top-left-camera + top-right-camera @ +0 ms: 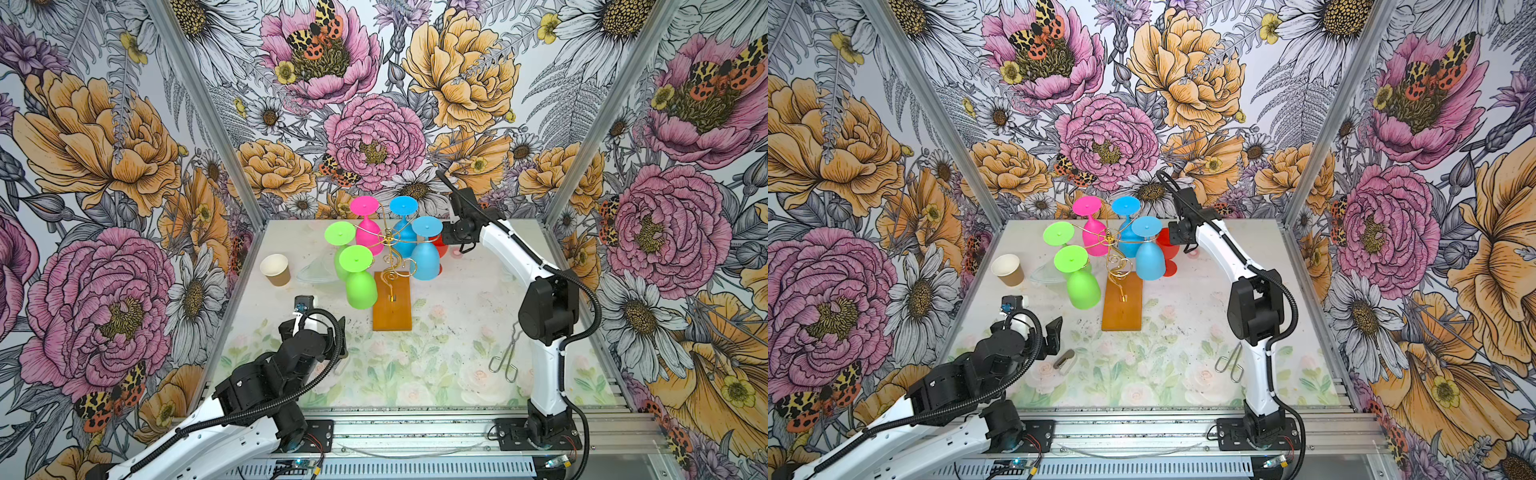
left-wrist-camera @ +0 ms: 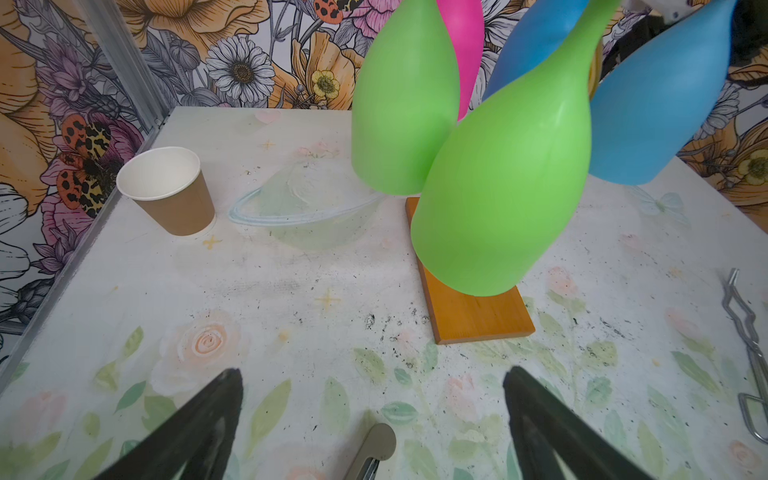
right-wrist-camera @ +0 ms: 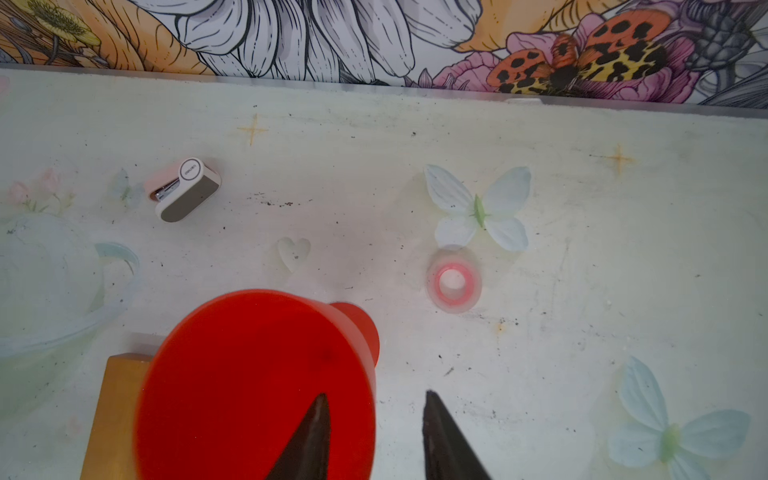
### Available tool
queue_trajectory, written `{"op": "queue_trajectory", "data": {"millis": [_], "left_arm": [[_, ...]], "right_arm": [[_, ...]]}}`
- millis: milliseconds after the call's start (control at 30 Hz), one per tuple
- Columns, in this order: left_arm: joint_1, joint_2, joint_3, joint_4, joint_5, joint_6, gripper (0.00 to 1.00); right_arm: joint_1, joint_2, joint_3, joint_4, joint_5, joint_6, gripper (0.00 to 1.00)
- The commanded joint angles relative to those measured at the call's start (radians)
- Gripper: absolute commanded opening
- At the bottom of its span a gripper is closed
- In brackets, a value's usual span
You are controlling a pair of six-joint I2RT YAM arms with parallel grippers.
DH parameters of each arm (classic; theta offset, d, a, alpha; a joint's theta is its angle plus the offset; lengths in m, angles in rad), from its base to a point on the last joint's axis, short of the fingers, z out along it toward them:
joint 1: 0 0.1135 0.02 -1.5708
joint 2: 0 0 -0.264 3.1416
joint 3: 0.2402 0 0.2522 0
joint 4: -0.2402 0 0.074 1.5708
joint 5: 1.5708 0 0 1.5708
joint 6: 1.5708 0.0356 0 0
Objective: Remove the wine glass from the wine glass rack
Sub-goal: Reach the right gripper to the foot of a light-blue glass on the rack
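The wine glass rack (image 1: 390, 253) is gold wire on an orange-brown wooden base (image 1: 392, 307) (image 1: 1121, 309) (image 2: 478, 320). Several wine glasses hang upside down from it: green (image 1: 360, 286) (image 2: 498, 199), pink (image 1: 368, 232) and blue (image 1: 424, 257). A red wine glass (image 1: 442, 246) (image 1: 1168, 249) (image 3: 249, 374) stands upright on the table behind the rack. My right gripper (image 3: 376, 399) (image 1: 445, 241) is open over its rim, one finger above the bowl and one outside. My left gripper (image 2: 374, 374) hangs open and holds nothing in front of the rack.
A paper cup (image 1: 275, 269) stands left of the rack. Metal tongs (image 1: 505, 357) lie by the right arm. A small tape roll (image 3: 453, 282) and a stapler (image 3: 187, 189) lie on the table; another grey stapler (image 2: 374, 449) lies under my left gripper.
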Motion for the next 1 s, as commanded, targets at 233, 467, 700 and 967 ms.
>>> {"op": "queue_trajectory", "data": {"millis": [233,467,700,967], "left_arm": [[0.029,-0.008,0.011,-0.005,0.061,0.015,0.99],[0.052,0.017,0.023,-0.005,0.102,0.036,0.99],[0.067,0.030,0.021,-0.003,0.113,0.034,0.99],[0.068,0.016,0.015,-0.002,0.117,0.032,0.99]], "right_arm": [[-0.078,-0.215,-0.021,0.012,-0.243,0.095,0.73],[-0.106,-0.362,-0.096,0.040,-0.479,0.167,0.76],[-0.107,-0.492,-0.242,0.212,-0.651,0.306,0.75],[-0.092,-0.542,-0.375,0.361,-0.771,0.398,0.67]]}}
